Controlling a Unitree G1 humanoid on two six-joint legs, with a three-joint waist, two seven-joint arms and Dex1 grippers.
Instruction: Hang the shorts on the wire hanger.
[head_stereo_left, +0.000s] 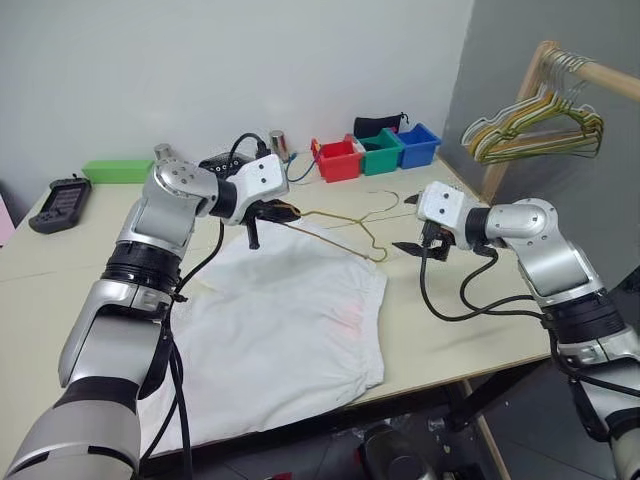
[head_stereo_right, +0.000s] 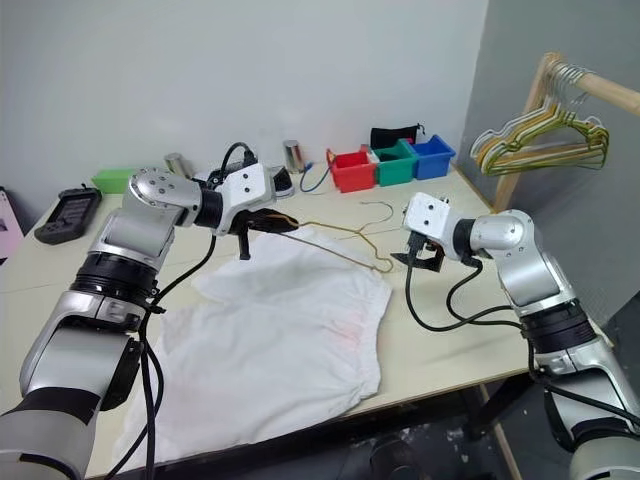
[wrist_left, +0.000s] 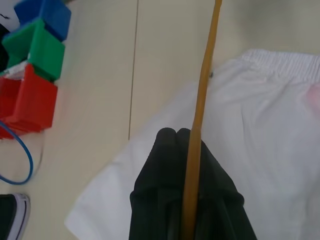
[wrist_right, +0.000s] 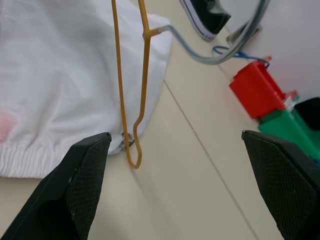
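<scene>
The white shorts (head_stereo_left: 280, 320) lie spread flat on the table, with the gathered waistband toward the right and a faint red mark near it. The thin tan wire hanger (head_stereo_left: 330, 213) is held just above the shorts' far edge, its hook pointing away. My left gripper (head_stereo_left: 283, 211) is shut on the hanger's left end; in the left wrist view the wire (wrist_left: 205, 75) runs out from between its closed fingers (wrist_left: 170, 150). To the right of the hanger's right corner (wrist_right: 132, 160), my right gripper (head_stereo_left: 410, 224) stands wide open and holds nothing.
Red (head_stereo_left: 338, 160), green (head_stereo_left: 380, 152) and blue (head_stereo_left: 418, 145) bins stand at the table's back. A wooden rack at the right carries a bunch of thicker hangers (head_stereo_left: 535, 125). A green box (head_stereo_left: 118, 170) and a black device (head_stereo_left: 62, 203) sit at the back left.
</scene>
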